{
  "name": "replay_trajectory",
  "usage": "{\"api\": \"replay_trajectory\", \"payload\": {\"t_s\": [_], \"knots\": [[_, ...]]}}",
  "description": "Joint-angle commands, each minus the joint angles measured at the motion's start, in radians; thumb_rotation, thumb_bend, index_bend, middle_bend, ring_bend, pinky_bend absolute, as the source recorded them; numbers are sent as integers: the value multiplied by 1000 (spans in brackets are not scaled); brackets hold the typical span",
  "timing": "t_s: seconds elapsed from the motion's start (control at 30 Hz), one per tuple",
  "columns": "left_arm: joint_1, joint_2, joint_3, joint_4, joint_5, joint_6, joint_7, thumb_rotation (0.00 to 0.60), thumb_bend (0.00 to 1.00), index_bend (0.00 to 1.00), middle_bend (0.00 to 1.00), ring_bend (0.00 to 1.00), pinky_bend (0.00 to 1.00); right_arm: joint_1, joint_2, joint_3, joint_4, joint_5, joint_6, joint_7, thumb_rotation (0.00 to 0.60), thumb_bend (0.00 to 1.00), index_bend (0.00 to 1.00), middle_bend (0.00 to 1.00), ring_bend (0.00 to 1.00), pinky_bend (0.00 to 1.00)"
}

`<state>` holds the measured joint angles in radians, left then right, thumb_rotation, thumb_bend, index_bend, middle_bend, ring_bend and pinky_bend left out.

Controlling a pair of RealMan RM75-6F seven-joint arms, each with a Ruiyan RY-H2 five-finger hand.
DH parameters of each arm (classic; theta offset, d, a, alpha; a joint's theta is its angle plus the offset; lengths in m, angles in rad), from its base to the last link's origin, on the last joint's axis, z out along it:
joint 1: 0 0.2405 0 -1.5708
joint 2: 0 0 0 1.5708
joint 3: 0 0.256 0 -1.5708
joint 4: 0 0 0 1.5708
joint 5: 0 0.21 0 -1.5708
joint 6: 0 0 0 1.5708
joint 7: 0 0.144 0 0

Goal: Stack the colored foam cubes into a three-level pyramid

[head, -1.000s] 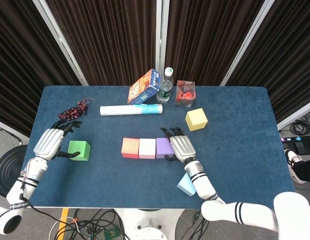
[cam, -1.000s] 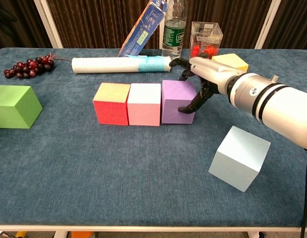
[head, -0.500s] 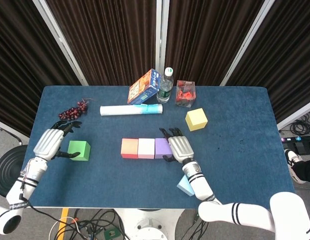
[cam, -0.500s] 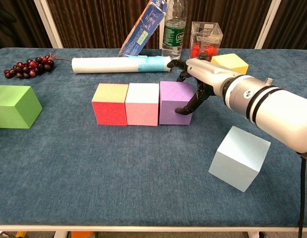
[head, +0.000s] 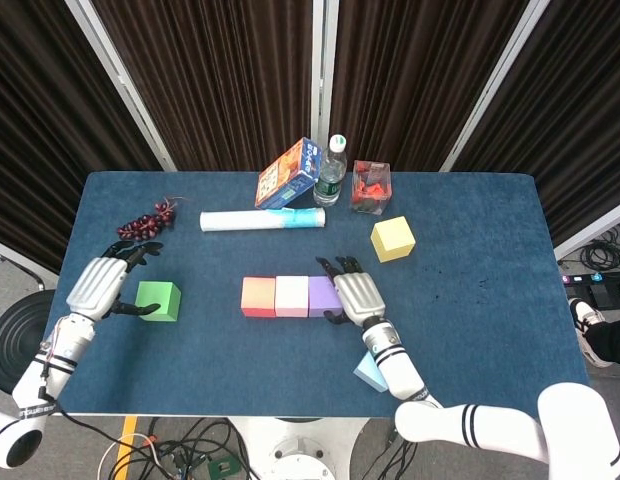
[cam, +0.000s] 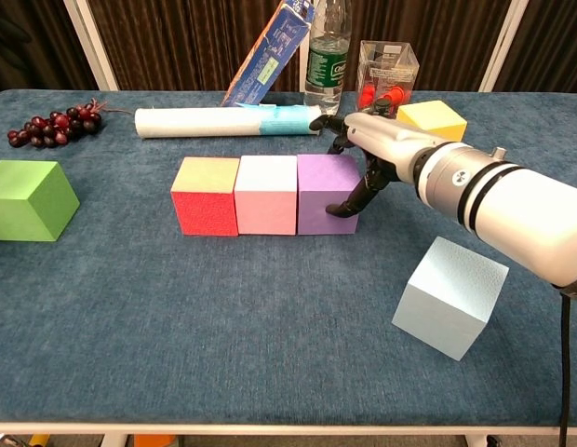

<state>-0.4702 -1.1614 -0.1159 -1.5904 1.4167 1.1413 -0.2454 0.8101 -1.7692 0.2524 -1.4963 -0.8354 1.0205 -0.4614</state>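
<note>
The right hand [cam: 368, 149], fingers spread and holding nothing, presses the purple cube's [cam: 326, 191] right face; the row's long axis extends leftward.

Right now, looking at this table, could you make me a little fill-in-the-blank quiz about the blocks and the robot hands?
1. The right robot hand touches the ____ cube in the row of three.
2. The middle cube of that row is ____.
3. The left robot hand sits beside the ____ cube.
4. The yellow cube lies near the clear box holding ____ items.

Missing words: purple; pink; green; red
</note>
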Motion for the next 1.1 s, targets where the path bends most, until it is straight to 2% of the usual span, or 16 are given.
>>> {"api": "replay_trajectory", "payload": {"t_s": [0.03, 0.4, 0.57, 0.67, 0.87, 1.0, 1.1], "knots": [[0, -1, 1, 1, 1, 0, 0, 600, 16, 171, 242, 329, 146, 1, 0, -1, 0, 2, -4, -1, 600, 226, 0, 263, 40, 0], [1, -1, 1, 1, 3, 4, 1, 600, 16, 171, 242, 330, 146, -2, 11, -6, -19, -8, -8, 10, 600, 223, 0, 176, 16, 0], [-2, 3, 1, -2, 4, -1, 8, 600, 16, 171, 242, 330, 146, -14, 42, -8, -62, -32, -3, 31, 600, 221, 0, 125, 0, 0], [-4, 8, 3, -5, 8, -4, 16, 600, 16, 171, 242, 329, 146, -30, 91, -15, -118, -63, 7, 40, 600, 221, 0, 106, 0, 0], [-10, 14, 7, -8, 21, -8, 36, 600, 16, 171, 242, 329, 146, -94, 247, -20, -243, -138, 47, 107, 600, 221, 0, 101, 0, 0], [-14, 16, 4, -16, 20, -8, 44, 600, 16, 171, 242, 329, 146, -108, 314, -7, -230, -118, 29, 142, 600, 198, 0, 101, 0, 0], [-18, 13, 0, -18, 10, -13, 51, 600, 16, 171, 242, 329, 146, -96, 312, 5, -183, -88, -7, 164, 600, 141, 0, 101, 0, 0]]}}
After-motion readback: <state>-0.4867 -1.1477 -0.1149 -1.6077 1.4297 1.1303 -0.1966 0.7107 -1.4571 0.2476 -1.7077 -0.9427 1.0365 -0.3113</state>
